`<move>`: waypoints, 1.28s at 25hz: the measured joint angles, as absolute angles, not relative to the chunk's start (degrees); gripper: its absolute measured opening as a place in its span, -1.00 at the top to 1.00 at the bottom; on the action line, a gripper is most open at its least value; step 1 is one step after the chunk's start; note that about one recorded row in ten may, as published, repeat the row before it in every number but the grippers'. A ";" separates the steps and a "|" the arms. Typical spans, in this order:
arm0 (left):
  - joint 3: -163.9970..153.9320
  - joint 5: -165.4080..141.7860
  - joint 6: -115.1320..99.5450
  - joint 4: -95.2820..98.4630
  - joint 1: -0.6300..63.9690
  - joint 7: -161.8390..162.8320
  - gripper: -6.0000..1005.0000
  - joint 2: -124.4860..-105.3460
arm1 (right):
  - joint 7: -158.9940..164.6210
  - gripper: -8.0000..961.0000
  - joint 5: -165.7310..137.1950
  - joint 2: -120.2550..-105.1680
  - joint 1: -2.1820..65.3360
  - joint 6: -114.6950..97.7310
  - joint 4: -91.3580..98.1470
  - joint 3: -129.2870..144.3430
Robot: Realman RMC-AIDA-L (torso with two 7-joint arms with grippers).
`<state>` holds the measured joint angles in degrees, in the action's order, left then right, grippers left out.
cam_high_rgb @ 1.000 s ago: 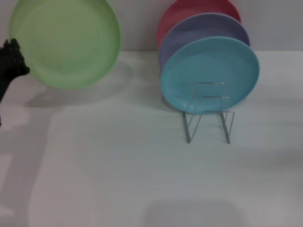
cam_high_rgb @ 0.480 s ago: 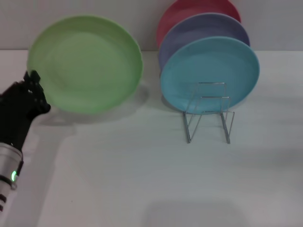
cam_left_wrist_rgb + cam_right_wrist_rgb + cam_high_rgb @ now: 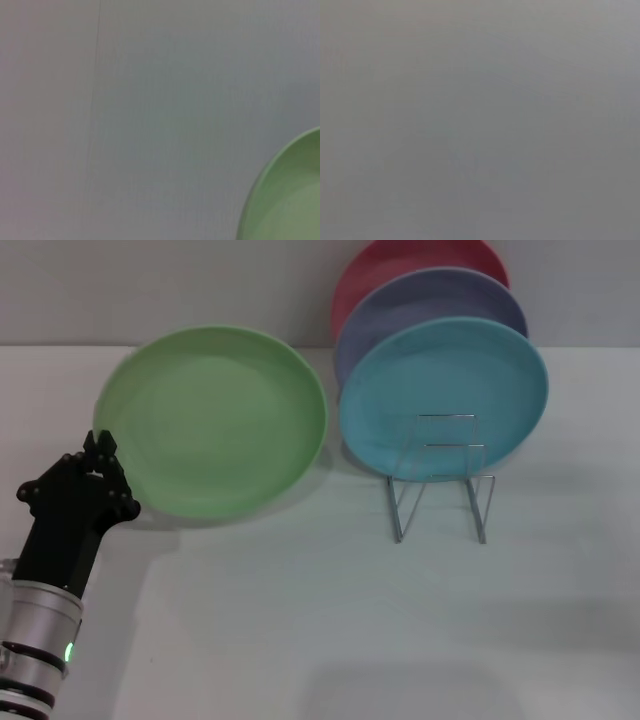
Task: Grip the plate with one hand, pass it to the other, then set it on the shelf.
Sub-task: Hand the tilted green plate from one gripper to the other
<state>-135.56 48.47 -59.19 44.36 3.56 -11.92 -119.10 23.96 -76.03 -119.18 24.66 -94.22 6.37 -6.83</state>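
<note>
The light green plate (image 3: 215,420) is held up in the air at the left of the head view, its face tilted toward me. My left gripper (image 3: 100,455) is shut on its lower left rim. A part of the green plate's rim also shows in the left wrist view (image 3: 285,195). The silver wire shelf (image 3: 440,480) stands on the white table at the right of centre, its front slots bare. The right gripper is out of view; the right wrist view shows only a plain grey surface.
A turquoise plate (image 3: 445,390), a lavender plate (image 3: 400,310) and a red plate (image 3: 400,262) stand upright one behind another at the back of the shelf. The white table (image 3: 300,620) stretches in front. A grey wall is behind.
My left arm has moved right and down toward the table's centre, carrying the green plate with it. The shelf and the other plates have not moved.
</note>
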 joint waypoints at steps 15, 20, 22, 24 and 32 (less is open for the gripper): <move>-142.10 62.69 -61.50 45.89 5.26 -25.41 0.91 -119.07 | 2.21 -0.15 -76.03 -119.11 21.77 -103.39 -21.63 12.39; -142.15 63.76 -61.70 46.28 4.74 -25.59 0.91 -119.00 | -3.04 -0.15 -76.02 -119.14 23.96 -101.73 -27.31 14.70; -142.24 64.22 -61.76 46.47 4.27 -25.60 0.91 -119.00 | -6.78 -0.15 -76.57 -119.21 25.55 -99.83 -30.65 15.16; -142.83 64.36 -62.43 46.82 3.59 -25.60 0.91 -118.90 | -8.29 -0.16 -77.53 -119.29 26.27 -98.26 -31.90 15.00; -147.33 64.42 -68.15 47.67 1.17 -25.99 0.91 -118.93 | -9.09 -0.16 -78.70 -119.19 30.52 -89.10 -34.55 12.66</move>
